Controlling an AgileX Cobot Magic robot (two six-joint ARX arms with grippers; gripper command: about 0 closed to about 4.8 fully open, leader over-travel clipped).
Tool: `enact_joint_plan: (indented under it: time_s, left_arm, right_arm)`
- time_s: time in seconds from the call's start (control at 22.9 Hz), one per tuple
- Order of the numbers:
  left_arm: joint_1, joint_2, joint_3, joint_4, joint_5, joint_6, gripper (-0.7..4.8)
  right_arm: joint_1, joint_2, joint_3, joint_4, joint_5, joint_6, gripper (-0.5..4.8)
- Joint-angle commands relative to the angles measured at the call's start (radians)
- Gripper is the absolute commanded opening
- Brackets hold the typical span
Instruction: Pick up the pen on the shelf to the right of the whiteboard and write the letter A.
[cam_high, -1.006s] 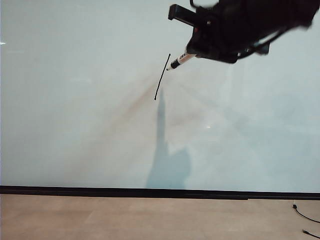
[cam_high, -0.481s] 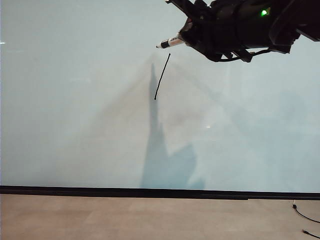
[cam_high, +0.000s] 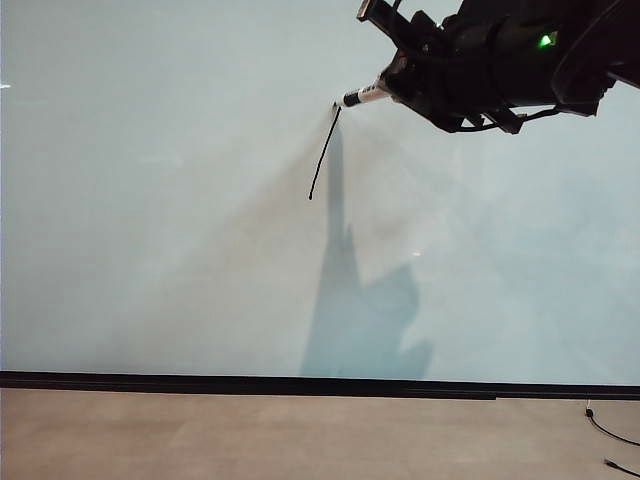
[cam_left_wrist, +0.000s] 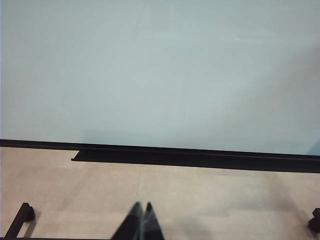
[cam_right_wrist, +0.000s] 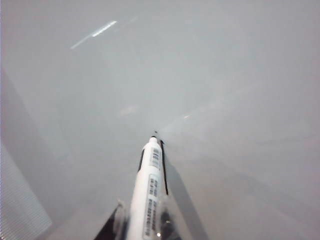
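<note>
Up close — whiteboard (cam_high: 150, 250): a very large, glossy pale board with a thin black bottom edge; a tan floor (cam_high: 250, 435) strip runs below it.
Right end effector (cam_high: 392, 88): high up near the board's top edge, right of the middle, a bulky black body with a small green light; its fingers are clamped on the pen.
Pen (cam_high: 366, 95): a slim white barrel with black label bands, sticking out of the right end effector toward the board, tilted slightly down; its dark tip sits right at the upper end of the drawn stroke, touching or all but touching the board. In the right wrist view the pen (cam_right_wrist: 150, 187) points straight at the board, the right end effector (cam_right_wrist: 140, 225) gripping its lower barrel.
Letter A (cam_high: 324, 152): only one thin black slanted line so far, running from near the pen tip down and to the left; no second leg or crossbar.
Shadow (cam_high: 355, 300): a dark shape of arm and pen falls on the board below the stroke.
Left end effector (cam_left_wrist: 141, 222): low over the floor in front of the board's bottom edge, fingers pressed together, holding nothing.
Shelf (cam_left_wrist: 200, 159): a black ledge along the board's bottom edge in the left wrist view.
</note>
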Motion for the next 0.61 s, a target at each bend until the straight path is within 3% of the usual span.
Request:
enact_joint_plan:
  time_s: [0.04,0.61]
  left_arm:
    - [0.0,0.0,0.002,0.008,0.0,0.004,-0.05]
    - [0.0,0.0,0.002,0.008,0.0,0.004,-0.04]
  right_arm:
    - [-0.003,-0.003,0.005,0.01,0.001,0.008,-0.06]
    - [-0.003,-0.003,0.002,-0.05,0.095,0.012,-0.06]
